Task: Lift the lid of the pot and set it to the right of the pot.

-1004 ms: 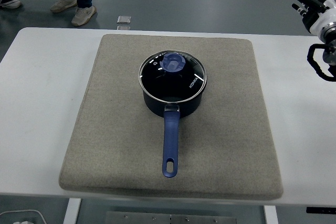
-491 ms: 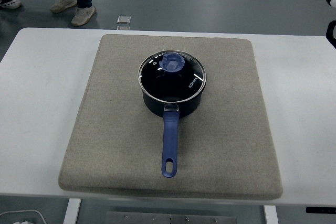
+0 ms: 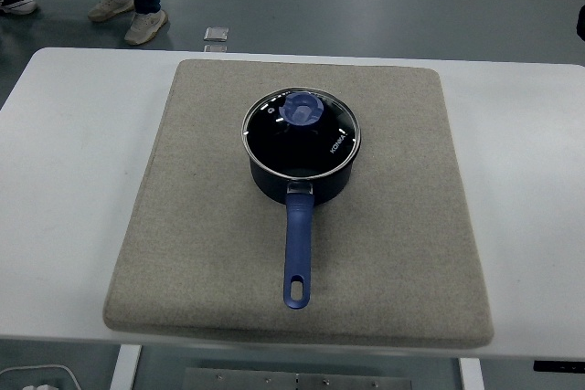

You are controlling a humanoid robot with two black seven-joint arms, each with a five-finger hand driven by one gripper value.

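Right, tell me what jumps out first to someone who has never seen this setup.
A dark blue pot sits in the middle of a grey mat on the white table, its long blue handle pointing toward the near edge. Its glass lid is on, with a blue knob on top. At the top left, a person's legs and shoes show on the floor beyond the table.
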